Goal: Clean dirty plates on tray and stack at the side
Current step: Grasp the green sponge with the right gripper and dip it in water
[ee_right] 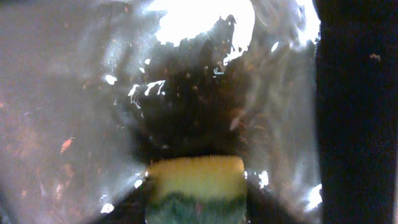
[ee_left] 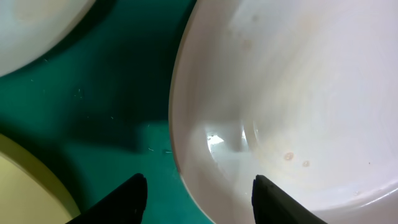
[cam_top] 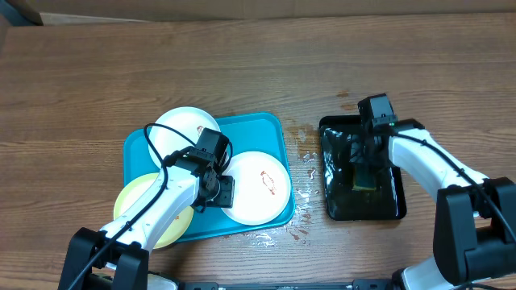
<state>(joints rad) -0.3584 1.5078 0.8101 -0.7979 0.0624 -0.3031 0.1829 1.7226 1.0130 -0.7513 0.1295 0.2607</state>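
The cyan-blue tray (cam_top: 270,130) holds three plates. A white plate (cam_top: 179,127) lies at its back left. A pale yellow plate (cam_top: 133,197) lies at the front left. A white plate with a brown smear (cam_top: 262,185) lies at the right and fills the left wrist view (ee_left: 298,93). My left gripper (cam_top: 223,192) is open, its fingers (ee_left: 198,196) straddling this plate's left rim, one over the tray floor (ee_left: 112,93), one over the plate. My right gripper (cam_top: 363,165) is opening around a yellow-and-green sponge (ee_right: 196,186) in the black tray (cam_top: 387,205).
The black glossy tray holds wet, speckled liquid (ee_right: 93,93). Water drops and brown smears (cam_top: 306,157) lie on the wooden table (cam_top: 242,56) between the two trays.
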